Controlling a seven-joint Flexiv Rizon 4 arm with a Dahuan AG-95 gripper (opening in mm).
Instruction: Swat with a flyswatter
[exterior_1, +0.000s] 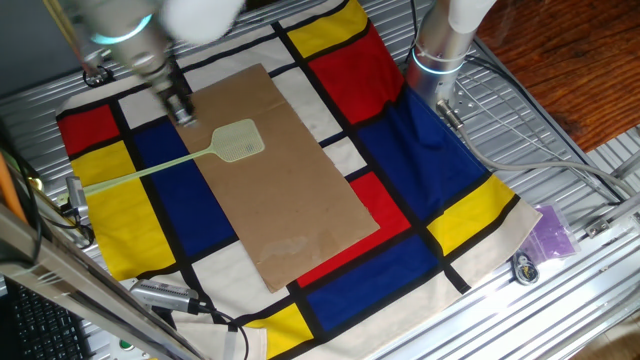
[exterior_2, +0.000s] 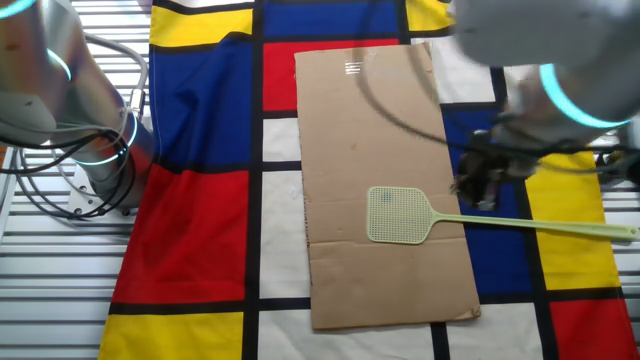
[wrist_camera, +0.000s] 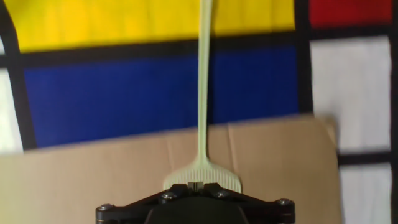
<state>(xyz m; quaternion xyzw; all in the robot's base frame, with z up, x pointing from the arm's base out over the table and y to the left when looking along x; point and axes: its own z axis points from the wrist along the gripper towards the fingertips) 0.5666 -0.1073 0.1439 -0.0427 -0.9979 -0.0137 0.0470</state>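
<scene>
1. The flyswatter (exterior_2: 470, 217) lies flat on the table, its mesh head resting on the brown cardboard sheet (exterior_2: 380, 140) and its long handle running off the sheet's edge across the blue and yellow panels of the cloth (exterior_1: 430, 180).
2. We see the end effector (exterior_1: 182, 108) hanging just above the handle near the head, blurred in both fixed views; its fingers are pressed together, and nothing shows it gripping the handle.
3. In the hand view we look straight down the handle (wrist_camera: 205, 81), which sits centred ahead of the black housing, with the head's neck directly beneath.
4. We judge the step in hand to be the approach to the pick-up: the swatter is not yet lifted and no swat has begun.
5. The next move, as we read it, keeps the gripper up over the cardboard; a later grasp would call for a straight descent with the fingers astride the thin handle, then a firm close, since so slender a shaft could roll or slip aside.
6. The colour-block cloth, in red, blue, yellow and white with black lines, covers a ribbed metal table (exterior_1: 560, 130).
7. A second arm's base (exterior_1: 445, 45) stands at the cloth's edge, cables trailing beside it, well apart from the swatter.
</scene>
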